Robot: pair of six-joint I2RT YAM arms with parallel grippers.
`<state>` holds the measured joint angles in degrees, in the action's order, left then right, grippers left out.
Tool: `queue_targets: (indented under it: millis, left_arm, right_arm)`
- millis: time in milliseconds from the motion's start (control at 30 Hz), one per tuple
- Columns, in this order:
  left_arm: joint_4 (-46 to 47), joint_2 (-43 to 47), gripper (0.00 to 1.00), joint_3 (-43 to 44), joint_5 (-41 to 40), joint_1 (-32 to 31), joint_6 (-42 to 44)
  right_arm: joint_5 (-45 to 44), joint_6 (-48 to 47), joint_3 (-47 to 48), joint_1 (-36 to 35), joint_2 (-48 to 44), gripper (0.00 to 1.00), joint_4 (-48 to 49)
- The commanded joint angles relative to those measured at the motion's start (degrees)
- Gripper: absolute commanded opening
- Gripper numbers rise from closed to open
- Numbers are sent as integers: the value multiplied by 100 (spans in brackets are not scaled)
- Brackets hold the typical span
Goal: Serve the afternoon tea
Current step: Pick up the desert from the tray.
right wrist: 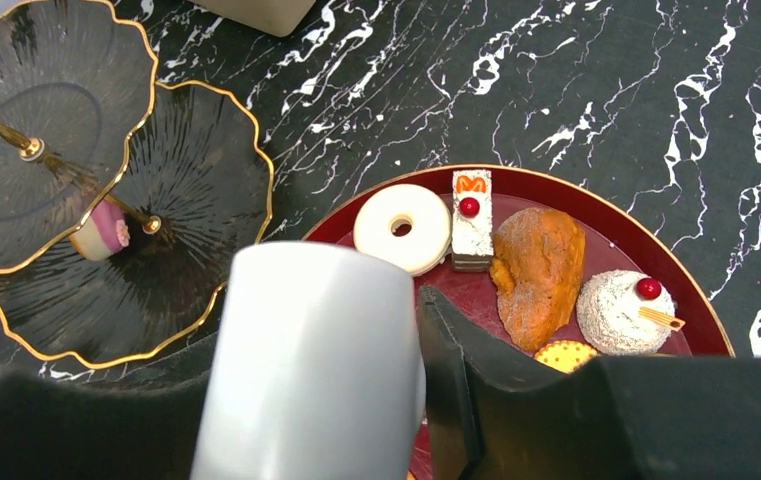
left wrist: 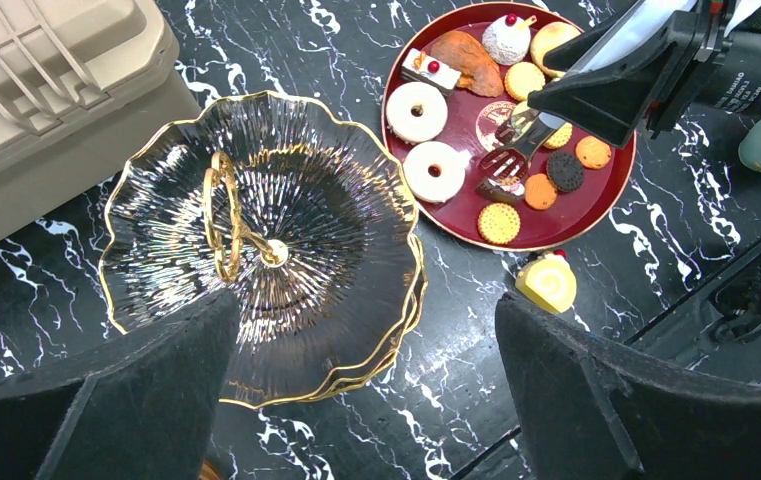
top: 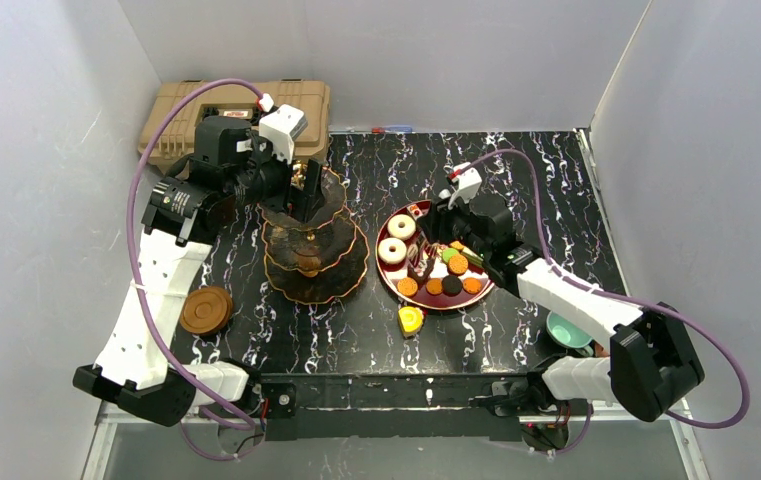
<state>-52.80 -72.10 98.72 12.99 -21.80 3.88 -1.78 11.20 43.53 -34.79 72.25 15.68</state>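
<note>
Moving sweets [top: 436, 278] to the stand [top: 336, 282] is in hand. The right gripper [top: 428, 252] sits over the red plate [left wrist: 576, 225] at frame centre, with a white cylinder [right wrist: 306, 370] between its jaws; whether it grips this, I cannot tell. The left gripper [top: 303, 195] gapes empty above the stand, centre-left, and the next move calls for carrying a sweet there.
</note>
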Motion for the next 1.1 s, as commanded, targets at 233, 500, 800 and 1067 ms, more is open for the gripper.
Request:
queue_targets:
  millis: [233, 500, 800, 1067]
  left_arm:
    - [-39, 131, 98, 75, 97, 53, 47]
    - [-31, 126, 98, 91, 98, 61, 34]
    - [-16, 133, 98, 117, 33, 62, 45]
    - [-6, 120, 98, 131, 36, 67, 58]
  right_arm:
    - [63, -144, -196, -55, -238, 55, 349]
    - [136, -250, -353, -131, -317, 60, 324]
    - [-15, -607, -184, -225, -105, 45, 129]
    - [77, -598, -53, -296, -235, 53, -123]
